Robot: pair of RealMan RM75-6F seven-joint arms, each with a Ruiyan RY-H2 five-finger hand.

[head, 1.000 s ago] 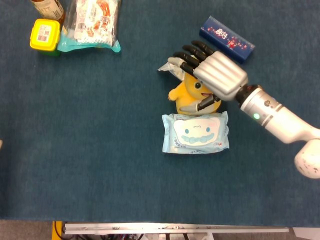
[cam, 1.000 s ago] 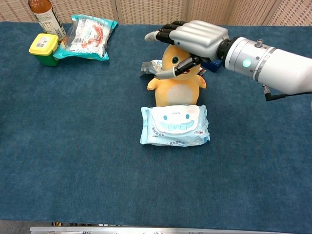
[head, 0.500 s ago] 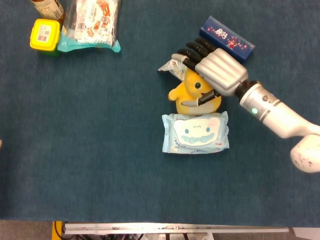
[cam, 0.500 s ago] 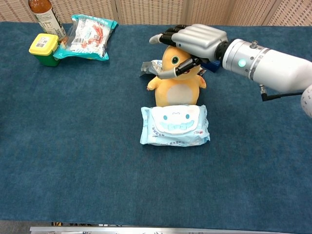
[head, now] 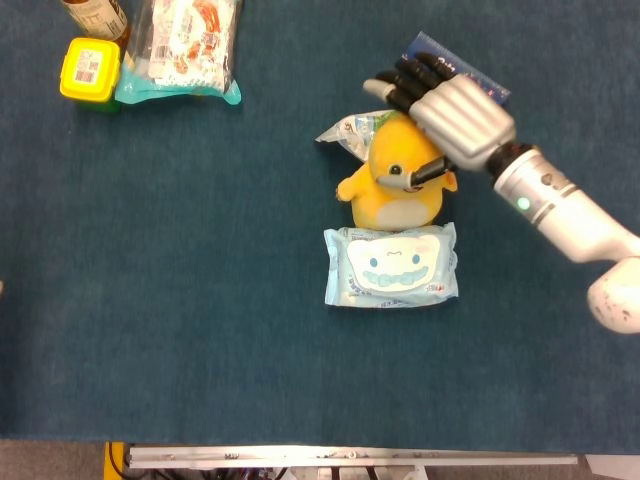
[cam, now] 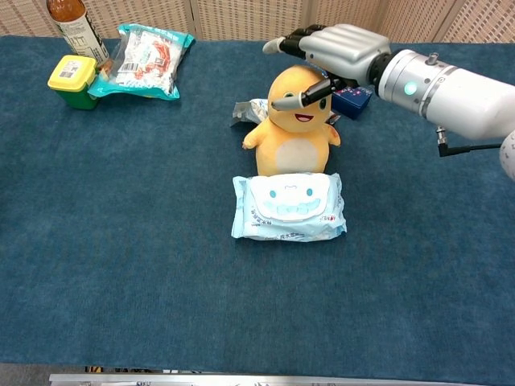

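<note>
A yellow-orange plush toy (head: 393,190) (cam: 295,137) stands mid-table, behind a light blue pack of wipes (head: 391,265) (cam: 288,207). My right hand (head: 450,105) (cam: 342,50) hovers over the back of the toy's head with its fingers spread and nothing in its grasp. Its thumb reaches across the toy's face; whether it touches is unclear. Behind the toy, a dark blue box (head: 428,45) (cam: 351,100) is partly hidden by the hand. A silvery packet (head: 345,130) (cam: 245,111) lies at the toy's left. My left hand is out of sight.
At the far left corner stand a yellow-lidded green tub (head: 88,70) (cam: 71,79), a bottle (head: 95,15) (cam: 72,24) and a teal snack bag (head: 185,45) (cam: 145,60). Blue cloth covers the table.
My right hand has drawn back toward the blue box, uncovering the plush toy's head and face. The toy, wipes and other items stay put.
</note>
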